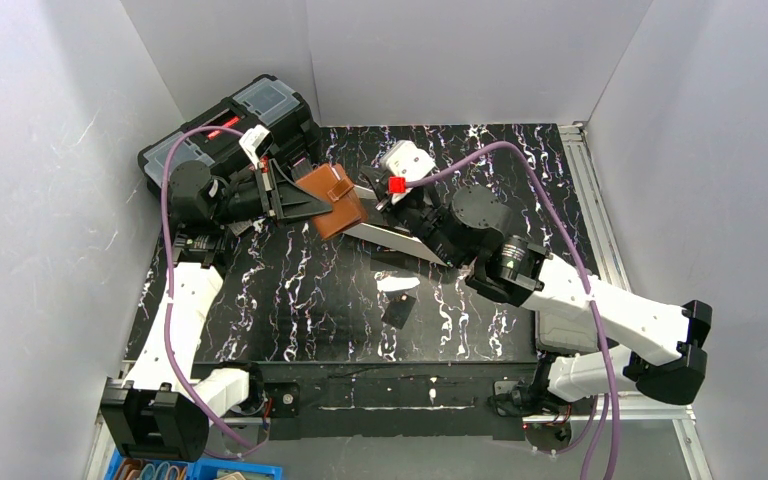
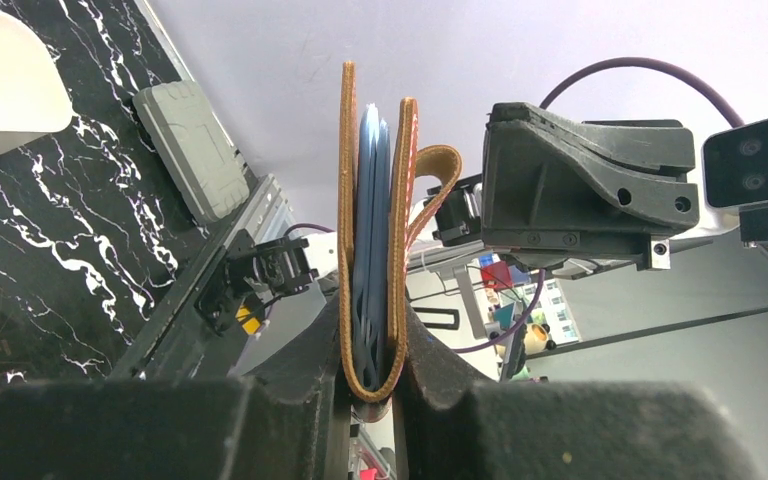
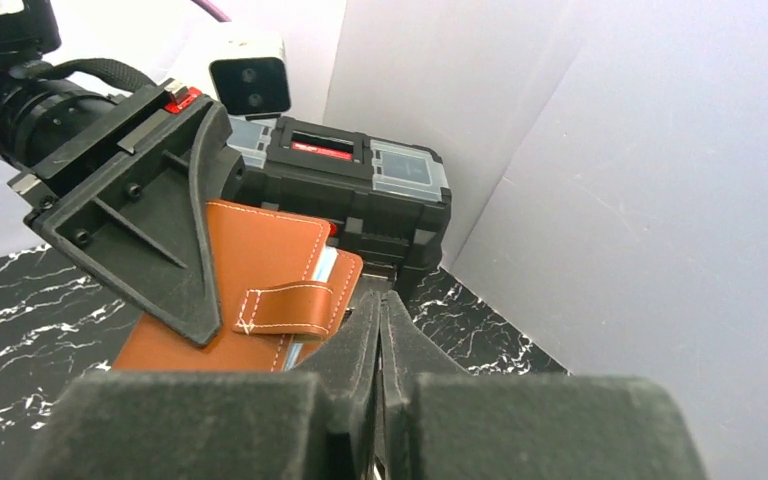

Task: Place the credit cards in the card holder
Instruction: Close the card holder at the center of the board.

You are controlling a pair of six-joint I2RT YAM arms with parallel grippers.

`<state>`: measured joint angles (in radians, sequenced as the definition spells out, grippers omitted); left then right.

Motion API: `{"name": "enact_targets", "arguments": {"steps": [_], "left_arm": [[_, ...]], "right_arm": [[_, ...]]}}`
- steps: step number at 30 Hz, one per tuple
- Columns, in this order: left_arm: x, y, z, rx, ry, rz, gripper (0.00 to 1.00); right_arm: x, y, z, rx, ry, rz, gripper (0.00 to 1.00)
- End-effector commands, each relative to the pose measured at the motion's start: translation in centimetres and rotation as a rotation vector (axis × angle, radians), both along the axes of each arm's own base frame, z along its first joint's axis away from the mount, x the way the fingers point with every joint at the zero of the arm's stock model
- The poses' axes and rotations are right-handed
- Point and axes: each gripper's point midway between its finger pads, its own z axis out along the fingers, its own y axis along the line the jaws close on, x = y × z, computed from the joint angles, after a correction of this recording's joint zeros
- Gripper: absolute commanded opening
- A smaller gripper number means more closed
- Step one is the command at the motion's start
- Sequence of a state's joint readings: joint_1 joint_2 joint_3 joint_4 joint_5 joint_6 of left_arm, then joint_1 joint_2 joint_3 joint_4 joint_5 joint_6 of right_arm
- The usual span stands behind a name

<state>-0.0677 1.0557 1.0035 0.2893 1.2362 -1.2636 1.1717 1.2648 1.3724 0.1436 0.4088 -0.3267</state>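
My left pincer (image 2: 373, 385) is clamped on the wallet (image 3: 250, 250). It grips the folded spine, one finger on each leather side, so the wallet stands on edge with its open side pointing away from my wrist. The two halves gape a little, and the blue-grey lining (image 2: 370, 200) shows between them. The strap (image 3: 285, 305) hangs loose and unsnapped on the side facing my right arm.

My right pincer (image 3: 381, 320) is closed, its fingers pressed flat together. Its tips are a little way clear of the wallet, off on the strap's side. I cannot tell whether anything thin is caught between them.

From above, the wallet is held at the back of the table (image 1: 290, 290), over the left end of the white tray (image 1: 400, 240) and just in front of the black toolbox (image 3: 345, 185). One dark card (image 1: 398, 311) lies flat on the table nearer my bases, well apart from the wallet and both pincers.
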Motion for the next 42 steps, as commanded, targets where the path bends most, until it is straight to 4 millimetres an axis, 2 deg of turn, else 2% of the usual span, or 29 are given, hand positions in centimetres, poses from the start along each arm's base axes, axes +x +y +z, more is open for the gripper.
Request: {"name": "enact_targets", "arguments": {"steps": [1, 3, 8, 10, 11, 16, 20, 21, 23, 25, 29, 34, 42], "left_arm": [[-0.9, 0.0, 1.2, -0.005, -0.045, -0.008, 0.04], [-1.0, 0.0, 1.8, -0.006, -0.052, -0.010, 0.05], [-1.1, 0.0, 2.4, -0.013, -0.066, -0.011, 0.05], [-1.2, 0.0, 2.5, -0.014, -0.069, -0.012, 0.05], [-1.3, 0.0, 2.7, -0.015, -0.073, -0.015, 0.05], [-1.6, -0.1, 3.1, -0.019, -0.080, -0.025, 0.05], [-1.6, -0.1, 3.2, -0.023, -0.084, -0.024, 0.05], [-1.6, -0.1, 3.2, -0.024, -0.082, -0.025, 0.05], [-1.4, -0.1, 3.2, -0.026, -0.078, -0.021, 0.05], [-1.3, -0.1, 3.2, -0.027, -0.074, -0.019, 0.05], [-1.3, -0.1, 3.4, -0.028, -0.078, -0.018, 0.05], [-1.2, -0.1, 3.2, -0.028, -0.072, -0.018, 0.05], [-1.3, -0.1, 3.0, -0.028, -0.059, -0.017, 0.05]], "right_arm": [[-0.6, -1.1, 1.4, 0.102, 0.019, 0.001, 0.14], [-1.3, -1.4, 0.7, 0.139, 0.053, 0.043, 0.32], [-2.5, -1.0, -0.4, 0.179, 0.122, 0.154, 0.63], [-2.3, -0.8, -0.4, 0.197, 0.155, 0.178, 0.91], [-1.9, -0.9, -0.6, 0.204, 0.181, 0.184, 0.97], [-0.8, -3.0, -0.2, 0.419, 0.308, 0.274, 0.98], [-0.9, -4.1, -1.2, 0.447, 0.289, 0.267, 0.98], [-0.7, -3.9, -1.6, 0.422, 0.310, 0.265, 0.93], [-0.9, -3.1, -1.1, 0.365, 0.327, 0.290, 0.75], [-0.7, -2.3, -1.4, 0.343, 0.362, 0.303, 0.63], [-0.6, -1.4, -0.9, 0.379, 0.373, 0.336, 0.56], [-1.1, -0.2, -0.1, 0.403, 0.368, 0.409, 0.54], [-0.9, 0.1, 0.9, 0.433, 0.347, 0.430, 0.50]]}}
